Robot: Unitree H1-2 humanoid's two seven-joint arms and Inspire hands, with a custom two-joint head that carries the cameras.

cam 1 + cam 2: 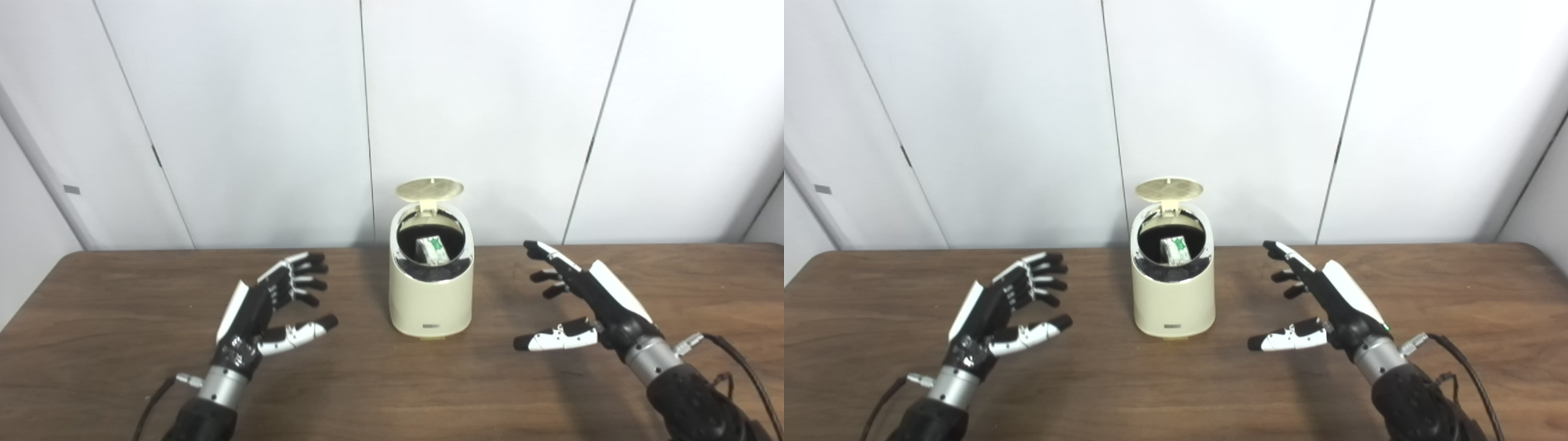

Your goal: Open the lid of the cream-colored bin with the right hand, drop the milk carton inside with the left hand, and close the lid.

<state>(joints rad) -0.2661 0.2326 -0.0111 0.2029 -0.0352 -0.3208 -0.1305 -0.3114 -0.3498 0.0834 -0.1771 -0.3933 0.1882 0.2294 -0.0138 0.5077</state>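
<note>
Hovering over the worktop [380, 392] with fingers spread and nothing in its grasp, the right robot hand [582, 306] sits to the right of the bin, near it but not touching. The left robot hand [269, 309] mirrors it on the other side, also empty with fingers apart, palm turned inward toward the bin.

Between them stands the cream-colored bin [430, 300], upright near the back edge of the worktop. Its lid [429, 188] is tipped up and back on its hinge, leaving the mouth uncovered. Inside the dark opening the milk carton [432, 250] is visible, a small white box with green print lying tilted within the bin.

Judging from this, two of the three steps look finished: the lid is raised and the carton is in the bin. What remains is closing the lid, which will likely call for one hand to reach up behind the rim and press the lid forward and down until it seats.
</note>
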